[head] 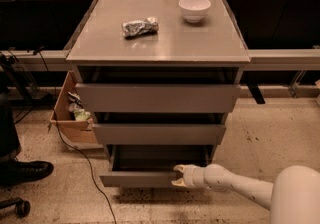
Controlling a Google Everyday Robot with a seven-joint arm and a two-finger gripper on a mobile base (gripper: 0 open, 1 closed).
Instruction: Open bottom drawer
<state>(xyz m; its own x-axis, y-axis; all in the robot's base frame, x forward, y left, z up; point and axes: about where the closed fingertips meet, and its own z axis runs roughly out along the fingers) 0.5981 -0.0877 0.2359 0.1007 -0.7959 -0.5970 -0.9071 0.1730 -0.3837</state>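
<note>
Bottom drawer point(140, 179): lowest of three in the cabinet point(160, 48), just above the floor. It stands partly pulled out toward the camera. The front panel's long axis runs left to right, and its face points at the viewer. The tray behind the panel is in shadow, and its contents cannot be made out.

Gripper point(177, 176): at the right end of that front panel, reaching in from the lower right on the white arm point(235, 187). It is opening at the panel, one finger at the top edge and one lower. It hides the panel's right end.

Middle drawer point(159, 134) and top drawer point(158, 98): fronts less far forward.

Cabinet top: a white bowl point(194, 8) and a foil packet point(140, 27), well apart.

The arm's base is cut off at the right edge.
</note>
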